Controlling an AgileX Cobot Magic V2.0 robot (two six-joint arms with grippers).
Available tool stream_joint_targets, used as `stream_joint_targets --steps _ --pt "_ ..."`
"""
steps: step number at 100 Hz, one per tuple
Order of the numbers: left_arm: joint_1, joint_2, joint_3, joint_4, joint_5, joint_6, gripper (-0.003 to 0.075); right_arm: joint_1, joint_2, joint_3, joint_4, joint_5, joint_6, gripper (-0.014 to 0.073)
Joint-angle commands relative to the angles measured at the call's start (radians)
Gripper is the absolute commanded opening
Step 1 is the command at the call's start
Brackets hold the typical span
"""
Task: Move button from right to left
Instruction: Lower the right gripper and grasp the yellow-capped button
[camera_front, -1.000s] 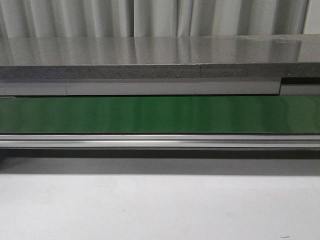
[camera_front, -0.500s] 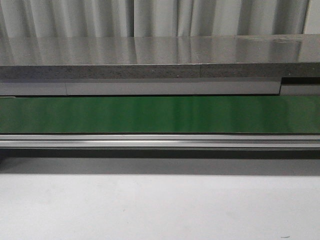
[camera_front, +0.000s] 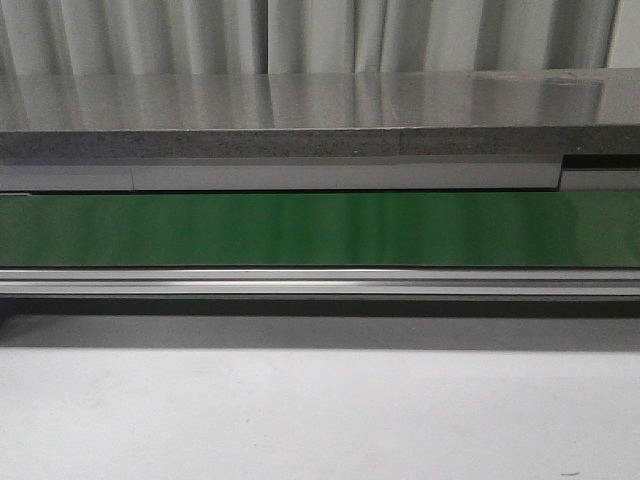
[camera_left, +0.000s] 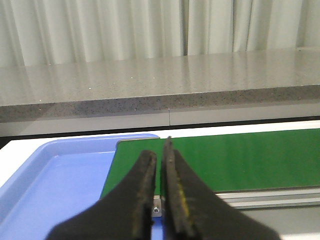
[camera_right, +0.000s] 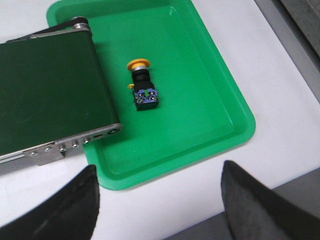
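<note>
Well, nothing was moved yet: the button (camera_right: 142, 83) lay on its side in the green tray (camera_right: 220, 105), the right gripper (camera_right: 159, 200) spread wide above it, the left gripper (camera_left: 159, 167) nearly closed, empty, over the blue tray (camera_left: 55, 175).

The conveyor belt (camera_front: 320, 228) has a smooth, faintly sheened green surface and runs in a brushed metal rail (camera_front: 320, 283), behind which a speckled stone-like counter (camera_front: 300, 110) shines glossily across the upper frame before pale pleated cloth curtains (camera_front: 140, 35); the white worktop (camera_front: 320, 420) in the lower frame looks matt and even. The green tray (camera_right: 220, 107) and the blue tray (camera_left: 55, 175) both look like smooth moulded plastic with a soft gloss. The button (camera_right: 142, 85) has a plastic-looking yellow cap on a matt black body, and the left hand (camera_left: 160, 172) shows dark matt fingers (camera_left: 145, 190) with worn, scuffed inner faces.
</note>
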Motion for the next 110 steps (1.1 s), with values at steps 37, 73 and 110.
stream_joint_targets --steps 37,73,110 --pt "-0.008 -0.035 0.04 -0.001 -0.08 -0.012 0.0005 -0.135 0.403 -0.162 -0.043 -0.185 -0.024 0.0489" --pt "-0.008 -0.035 0.04 -0.001 -0.08 -0.012 0.0005 -0.226 0.64 -0.172 -0.036 -0.411 -0.042 0.0489" --pt "-0.008 -0.035 0.04 -0.001 -0.08 -0.012 0.0005 -0.281 0.773 -0.173 0.187 -0.538 -0.226 0.0489"
